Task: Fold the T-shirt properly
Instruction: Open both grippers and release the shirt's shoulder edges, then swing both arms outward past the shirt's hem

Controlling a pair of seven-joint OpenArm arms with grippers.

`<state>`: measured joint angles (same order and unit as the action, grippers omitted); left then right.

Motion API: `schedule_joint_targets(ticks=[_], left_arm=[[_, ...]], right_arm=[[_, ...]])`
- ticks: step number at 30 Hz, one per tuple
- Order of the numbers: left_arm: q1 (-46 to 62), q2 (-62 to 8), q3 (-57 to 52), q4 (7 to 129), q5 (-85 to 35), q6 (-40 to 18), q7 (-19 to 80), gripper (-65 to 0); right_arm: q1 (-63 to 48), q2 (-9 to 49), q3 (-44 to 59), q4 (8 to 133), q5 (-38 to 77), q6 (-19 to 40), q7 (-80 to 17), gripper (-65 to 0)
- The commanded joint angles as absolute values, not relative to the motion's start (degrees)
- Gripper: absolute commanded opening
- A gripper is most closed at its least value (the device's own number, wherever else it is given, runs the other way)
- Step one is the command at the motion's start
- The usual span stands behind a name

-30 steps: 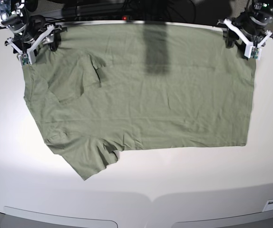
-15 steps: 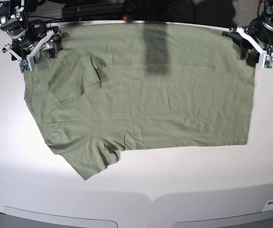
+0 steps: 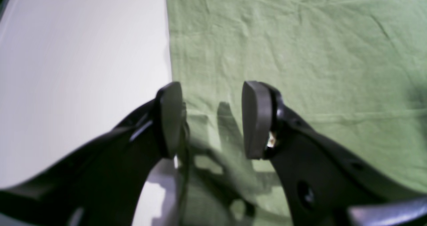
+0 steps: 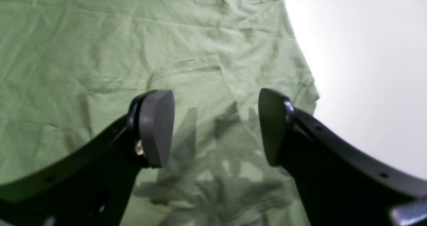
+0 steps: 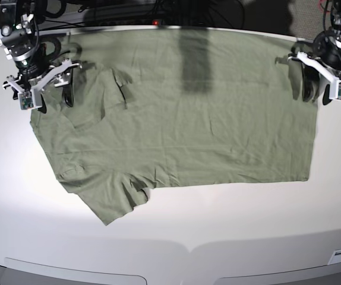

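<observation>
White table [image 5: 230, 219]; T-shirt [image 5: 188, 124] flat; both claws open.

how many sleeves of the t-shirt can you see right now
1. One sleeve of the T-shirt sticks out at the base view's lower left. The other seems folded in near the right gripper, so it isn't clearly visible.

Bare white table [image 5: 230, 225] all around the flat T-shirt [image 5: 188, 130].

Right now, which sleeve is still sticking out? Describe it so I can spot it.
Start from the white table and the green T-shirt spread across it. Follow the near edge toward the right gripper side: the sleeve juts diagonally past the straight folded edge.
</observation>
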<state>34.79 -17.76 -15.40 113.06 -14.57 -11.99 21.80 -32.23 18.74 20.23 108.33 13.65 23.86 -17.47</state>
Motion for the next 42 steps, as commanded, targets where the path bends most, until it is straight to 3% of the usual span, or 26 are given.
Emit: schedule_joint_targets(ticks=[1,6,9,11,16,27,33,37,42], left_arm=[[35.03,-17.65,-15.81,114.21,-14.59,-11.6,20.49,-37.1],[34.89,-16.05,-15.81,114.21,-14.57,-11.6,20.49,-34.1],[34.92,-16.05,-15.81,114.21,-14.37,-11.62,20.43,-19.6],[34.92,-16.05,-15.81,114.19,-14.35,-11.62,18.06,-19.5],[34.89,-16.05,-15.81,114.15,-15.64,-11.18,7.97,-19.5],[34.87,-15.86,-15.81,114.15,-16.99,-11.18,9.15,-19.5],[31.2,-15.25,-15.75,114.15,-16.97,-11.27,13.87,-19.5],[26.96,-15.27,-15.77,114.15,-17.02,-11.35,10.81,-19.5],[20.8,-15.27,-15.75,114.15,-16.99,-11.35,11.42,-19.5]], right_arm=[[-32.01,18.52,20.67,109.38,13.96,23.57,-16.03,-26.0],[-30.46,15.46,20.67,109.36,13.91,23.66,-19.59,-26.0],[-29.5,14.81,20.67,109.36,13.85,23.66,-21.67,-24.7],[-29.17,14.79,20.67,109.36,13.5,23.75,-22.11,-17.1],[-29.08,14.76,20.67,109.36,10.04,23.77,-21.23,-17.3],[-28.23,14.76,20.67,109.36,12.95,23.77,-13.3,-17.5],[-24.97,14.35,20.67,109.36,12.97,23.81,-21.26,-17.5],[-21.37,13.78,20.56,109.36,17.34,23.92,-23.4,-17.5],[-15.84,13.78,20.56,109.34,20.62,30.15,-26.98,-17.5]])
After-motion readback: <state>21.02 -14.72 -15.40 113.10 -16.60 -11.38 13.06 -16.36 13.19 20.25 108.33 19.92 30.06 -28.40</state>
